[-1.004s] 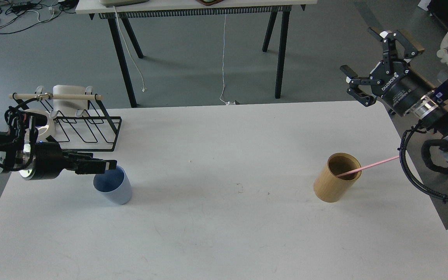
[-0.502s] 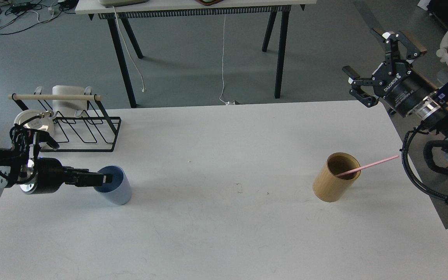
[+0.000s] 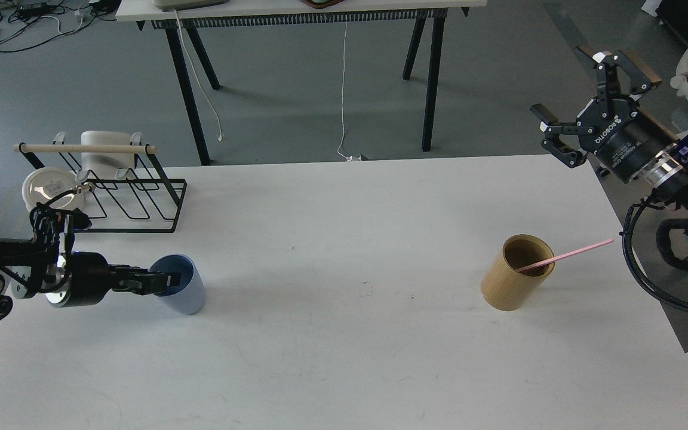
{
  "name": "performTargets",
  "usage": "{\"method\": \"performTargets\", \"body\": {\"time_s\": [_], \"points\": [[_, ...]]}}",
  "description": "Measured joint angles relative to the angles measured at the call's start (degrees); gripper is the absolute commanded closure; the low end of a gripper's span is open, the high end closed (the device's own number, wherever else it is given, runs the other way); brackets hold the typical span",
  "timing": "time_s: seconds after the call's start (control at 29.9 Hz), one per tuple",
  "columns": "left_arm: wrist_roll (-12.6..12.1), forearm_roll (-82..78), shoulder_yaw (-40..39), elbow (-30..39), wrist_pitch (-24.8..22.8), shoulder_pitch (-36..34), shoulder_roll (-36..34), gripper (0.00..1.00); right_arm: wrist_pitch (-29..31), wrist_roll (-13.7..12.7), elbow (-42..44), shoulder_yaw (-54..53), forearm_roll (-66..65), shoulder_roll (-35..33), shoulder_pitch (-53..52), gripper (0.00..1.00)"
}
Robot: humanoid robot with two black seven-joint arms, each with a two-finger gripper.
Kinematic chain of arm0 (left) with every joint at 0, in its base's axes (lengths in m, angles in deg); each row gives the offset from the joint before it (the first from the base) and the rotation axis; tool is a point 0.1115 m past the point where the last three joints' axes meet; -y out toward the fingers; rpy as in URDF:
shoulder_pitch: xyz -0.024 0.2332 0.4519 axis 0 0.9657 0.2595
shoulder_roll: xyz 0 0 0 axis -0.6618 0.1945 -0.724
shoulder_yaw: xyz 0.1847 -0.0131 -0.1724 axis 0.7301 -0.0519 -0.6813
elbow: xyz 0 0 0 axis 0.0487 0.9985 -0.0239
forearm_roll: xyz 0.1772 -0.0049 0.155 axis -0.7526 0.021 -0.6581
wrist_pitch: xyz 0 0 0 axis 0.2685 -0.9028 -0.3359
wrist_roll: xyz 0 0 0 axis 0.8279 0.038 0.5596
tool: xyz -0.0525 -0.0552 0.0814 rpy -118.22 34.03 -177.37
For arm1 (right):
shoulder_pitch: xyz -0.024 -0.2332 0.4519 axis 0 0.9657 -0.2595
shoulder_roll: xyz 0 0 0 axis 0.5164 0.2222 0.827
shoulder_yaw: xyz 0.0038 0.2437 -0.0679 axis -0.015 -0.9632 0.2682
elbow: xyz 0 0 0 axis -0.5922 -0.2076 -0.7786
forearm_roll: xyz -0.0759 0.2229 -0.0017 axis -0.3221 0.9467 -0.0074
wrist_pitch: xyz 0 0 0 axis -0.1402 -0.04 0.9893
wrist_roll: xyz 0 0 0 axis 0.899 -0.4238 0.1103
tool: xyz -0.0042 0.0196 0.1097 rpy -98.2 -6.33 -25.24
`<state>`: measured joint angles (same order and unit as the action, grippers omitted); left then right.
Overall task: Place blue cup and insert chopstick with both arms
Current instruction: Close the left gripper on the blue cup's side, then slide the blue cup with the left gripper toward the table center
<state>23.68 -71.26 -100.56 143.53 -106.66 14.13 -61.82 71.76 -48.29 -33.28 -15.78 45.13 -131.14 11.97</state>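
Observation:
The blue cup [image 3: 186, 295] stands on the white table [image 3: 344, 358] at the left, leaning slightly. My left gripper [image 3: 168, 280] comes in steeply downward from the left, its fingertips at the cup's mouth; the fingers are dark and seen side-on, so their gap is unclear. The pink chopstick [image 3: 577, 250] leans in the tan wooden holder [image 3: 514, 283] at the right, its free end pointing right. My right gripper [image 3: 565, 83] is open and empty, high above the table's back right corner, well clear of the holder.
A black wire rack [image 3: 123, 197] with a wooden rod, a white mug and a white bowl [image 3: 48, 186] stands at the back left. Another table's black legs [image 3: 189, 89] stand behind. My right arm's cables [image 3: 648, 263] hang off the right edge.
My left arm has dropped lower, bringing its fingertips from above the blue cup's rim down to its mouth. My right gripper has drifted slightly right and toward the front, still open.

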Motion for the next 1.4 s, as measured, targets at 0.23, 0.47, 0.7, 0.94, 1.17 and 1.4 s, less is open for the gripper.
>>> {"method": "performTargets", "body": {"time_s": [0.23,0.47,0.7,0.94,1.17,1.4], "points": [[0.0,0.2,-0.1,-0.1,1.9,0.0,-0.1,1.0,0.0,0.0,-0.1,0.0,0.0,0.0,0.1,0.01],[0.0,0.8,-1.2,1.4,2.1,-0.5,-0.9,1.0,0.0,0.0,0.0,0.0,0.0,-0.1,0.1,0.01],[0.0,0.9,-4.2,9.4,-1.1,-6.3,0.3,1.0,0.0,0.0,0.9,-1.2,1.1,-1.8,0.2,0.01],[0.0,-1.8,-3.5,8.3,-3.4,-13.3,14.4,1.0,0.0,0.0,2.9,-1.8,5.2,-6.8,0.5,0.01],[0.0,-20.6,-3.1,-2.3,-3.5,-15.2,29.3,1.0,0.0,0.0,3.3,-1.7,5.6,-7.9,1.1,0.01],[0.0,-25.4,-3.5,-5.0,-3.5,-15.1,32.7,1.0,0.0,0.0,2.9,-1.5,5.7,-7.1,1.7,0.01]]}}
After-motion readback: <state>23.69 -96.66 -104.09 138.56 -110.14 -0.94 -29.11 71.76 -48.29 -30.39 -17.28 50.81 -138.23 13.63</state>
